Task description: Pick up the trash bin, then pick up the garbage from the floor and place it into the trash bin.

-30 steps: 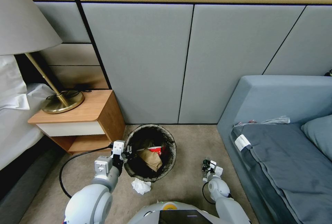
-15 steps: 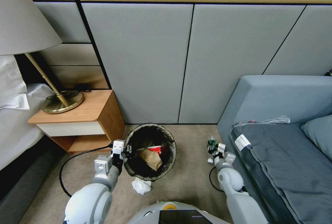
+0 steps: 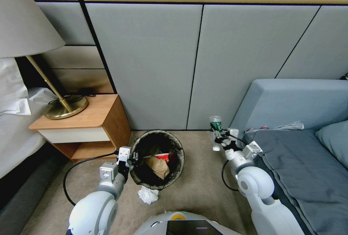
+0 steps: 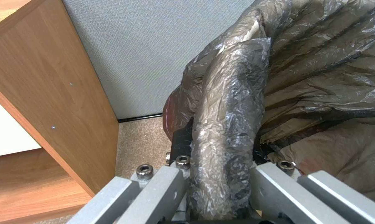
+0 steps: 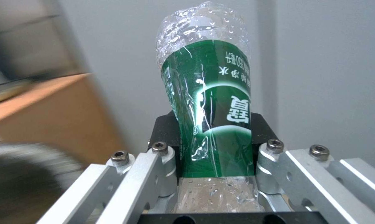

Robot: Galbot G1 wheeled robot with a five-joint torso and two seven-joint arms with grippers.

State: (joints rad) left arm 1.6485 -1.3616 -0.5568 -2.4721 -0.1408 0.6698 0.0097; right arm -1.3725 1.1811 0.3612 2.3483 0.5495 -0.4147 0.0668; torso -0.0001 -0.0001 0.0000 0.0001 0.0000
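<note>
Crushed clear plastic bottle with a green label (image 3: 216, 132) hangs upside down, clenched in the right pincer (image 3: 219, 137), right of the round trash bin with black liner (image 3: 158, 158), whose rim the left pincer (image 3: 132, 159) grips; white tissue wad (image 3: 148, 194) lies on the carpet.

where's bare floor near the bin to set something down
Bare carpet lies between the trash bin and the sofa, below the right tool holding the bottle. Crowded: the nightstand side, where the left tool grips the rim, and the tissue in front.
</note>
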